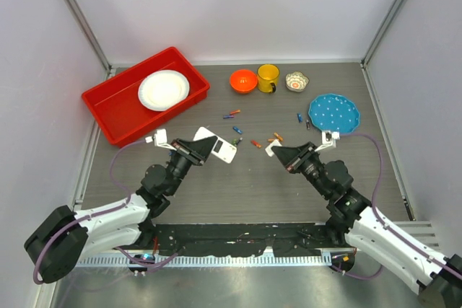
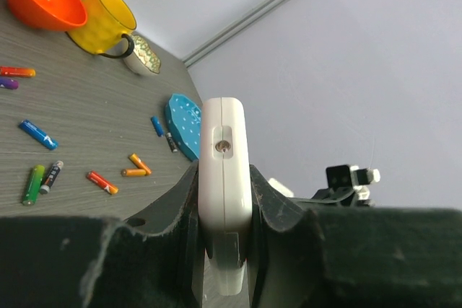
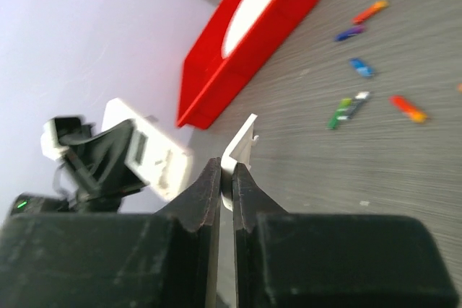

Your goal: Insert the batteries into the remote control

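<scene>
Overhead, the left gripper [image 1: 204,143] is clamped on the remote control [image 1: 220,147], holding it off the table just past the near right corner of the red bin [image 1: 115,117]. Farther right of the bin, the right gripper [image 1: 276,152] pinches a small white cover piece [image 1: 270,149]. The batteries [image 1: 237,130] lie loose on the table to the right of the bin, some between the two grippers and some beyond them.

From the left wrist, the remote stands edge-on, with the fingers [image 2: 184,200] pressed against both of its broad faces. The hold looks firm and square.

From the right wrist, the jaws are almost together, with the thin edge of the cover caught between them. The remote shows a dark rectangular patch on the face turned this way. Whether that is the open bay or the screen cannot be told.

The step in hand appears to be parting with the cover so the right gripper is free for a battery. It would best be laid flat on bare table on the side away from the bin and clear of the batteries. The left arm should hold the remote steady with its bay facing the right arm. A battery lying alone makes the easiest first pick, gripped across its middle.
</scene>
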Motion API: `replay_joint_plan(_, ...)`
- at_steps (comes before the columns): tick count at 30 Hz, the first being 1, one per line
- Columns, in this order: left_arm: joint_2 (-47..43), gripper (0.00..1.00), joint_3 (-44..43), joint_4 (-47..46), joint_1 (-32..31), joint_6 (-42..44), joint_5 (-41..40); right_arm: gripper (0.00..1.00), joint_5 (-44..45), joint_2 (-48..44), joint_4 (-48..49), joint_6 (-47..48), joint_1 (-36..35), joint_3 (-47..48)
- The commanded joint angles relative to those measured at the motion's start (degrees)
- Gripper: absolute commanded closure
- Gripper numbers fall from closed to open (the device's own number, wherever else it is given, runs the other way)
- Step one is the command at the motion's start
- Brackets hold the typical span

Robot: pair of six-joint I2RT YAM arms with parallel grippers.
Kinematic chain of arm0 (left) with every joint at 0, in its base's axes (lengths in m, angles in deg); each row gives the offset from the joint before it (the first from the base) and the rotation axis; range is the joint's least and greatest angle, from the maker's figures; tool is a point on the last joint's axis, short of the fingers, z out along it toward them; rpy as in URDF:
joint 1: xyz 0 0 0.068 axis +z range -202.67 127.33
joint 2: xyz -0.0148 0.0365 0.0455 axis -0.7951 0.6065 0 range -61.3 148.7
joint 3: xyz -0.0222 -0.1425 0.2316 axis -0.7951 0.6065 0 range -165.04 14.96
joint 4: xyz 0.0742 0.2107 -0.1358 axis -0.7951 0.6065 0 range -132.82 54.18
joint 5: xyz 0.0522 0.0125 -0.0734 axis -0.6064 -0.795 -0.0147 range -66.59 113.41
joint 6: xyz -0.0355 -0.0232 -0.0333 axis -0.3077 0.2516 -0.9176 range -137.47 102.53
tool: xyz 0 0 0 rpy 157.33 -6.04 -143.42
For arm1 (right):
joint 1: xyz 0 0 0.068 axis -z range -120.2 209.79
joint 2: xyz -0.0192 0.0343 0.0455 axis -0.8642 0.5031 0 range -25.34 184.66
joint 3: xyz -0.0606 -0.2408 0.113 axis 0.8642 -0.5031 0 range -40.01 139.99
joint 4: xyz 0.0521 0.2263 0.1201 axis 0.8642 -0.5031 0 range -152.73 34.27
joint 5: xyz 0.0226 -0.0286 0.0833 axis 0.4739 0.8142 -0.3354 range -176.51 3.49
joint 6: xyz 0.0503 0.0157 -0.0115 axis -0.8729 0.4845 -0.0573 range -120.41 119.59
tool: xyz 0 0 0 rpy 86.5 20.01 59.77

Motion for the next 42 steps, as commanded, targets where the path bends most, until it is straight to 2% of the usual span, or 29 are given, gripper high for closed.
replay_joint_plan(1,-1.9,1.0,0.4,-1.4,0.3,-0.7,0.3,0.99,11.4,-3.9,-0.8,0.2,3.5,-4.4)
replay_joint_plan(5,-2.8,1.0,0.9,-0.4,0.3,-1.3,0.5,0.99,4.5,2.6,3.0,-0.8,7.6,-6.8)
replay_joint_plan(11,-3.5,1.0,2.1,-1.3,0.3,-2.4,0.9,0.99,-5.3,14.1,15.8,-6.3,13.7,-10.8)
replay_joint_plan(17,-5.6,1.0,2.9,0.6,0.3,-2.4,0.3,0.99,-7.6,22.3,22.0,-7.4,16.1,-12.1)
replay_joint_plan(26,-5.9,1.0,3.1,0.5,0.3,-2.3,-0.1,0.99,-9.2,30.9,25.2,-6.9,18.3,-12.1)
replay_joint_plan(34,-5.0,1.0,2.9,-0.2,0.3,-2.6,0.3,0.99,-10.1,33.8,26.0,-6.8,19.6,-12.6)
replay_joint_plan(42,-5.5,1.0,2.9,0.4,0.3,-2.6,0.4,0.93,-10.8,36.1,25.6,-6.3,20.4,-13.4)
